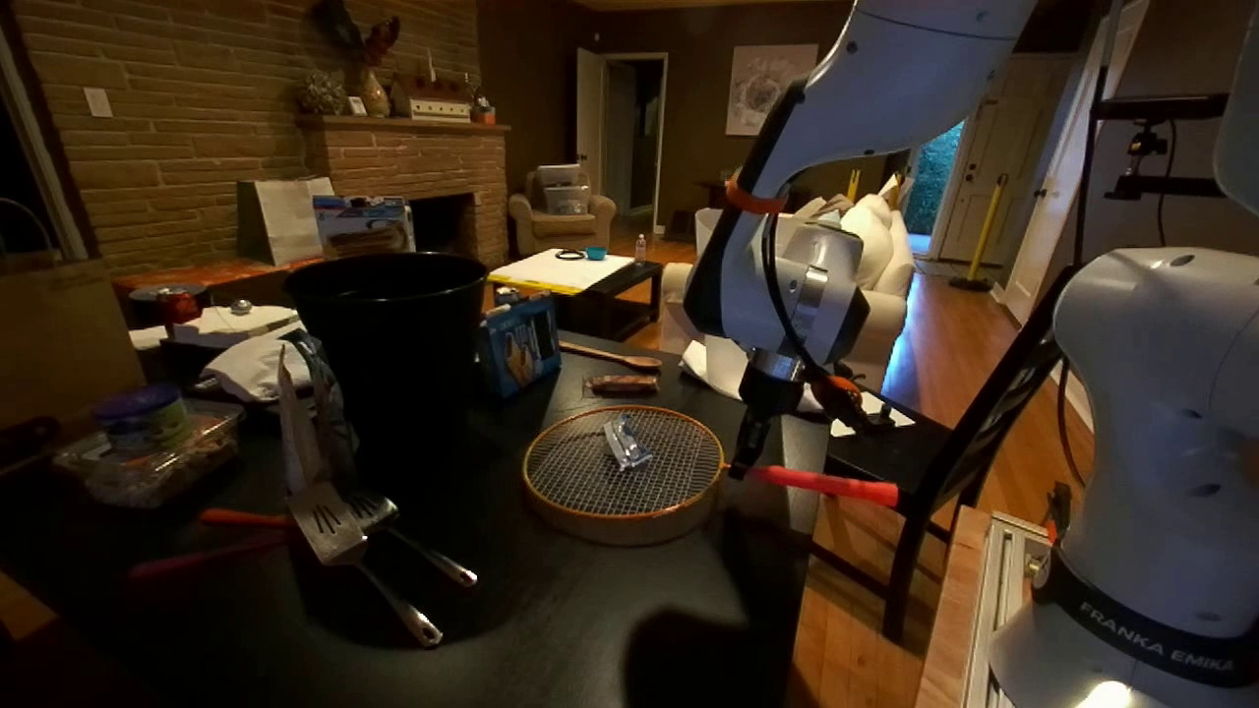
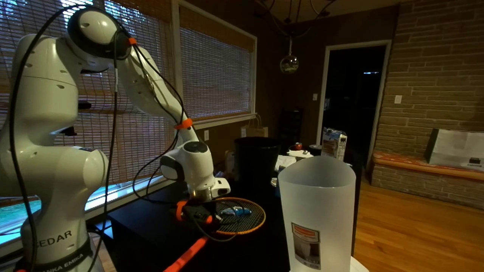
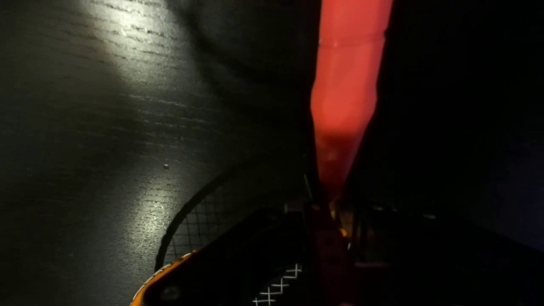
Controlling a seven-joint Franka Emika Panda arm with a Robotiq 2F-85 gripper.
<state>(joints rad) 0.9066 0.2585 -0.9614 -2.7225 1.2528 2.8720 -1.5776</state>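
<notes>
One black table lies before us, with a tall black bin standing on it. Next we see the racket — strung head roughly level over the table, its shadow showing beside the orange rim in the wrist view. We find the gripper closed narrowly on the racket, between that head and the red handle. Smallest of all — a shiny packet lies on the strings.

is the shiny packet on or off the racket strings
On: in both exterior views the shiny packet lies over the racket strings, hiding some of them.
</notes>
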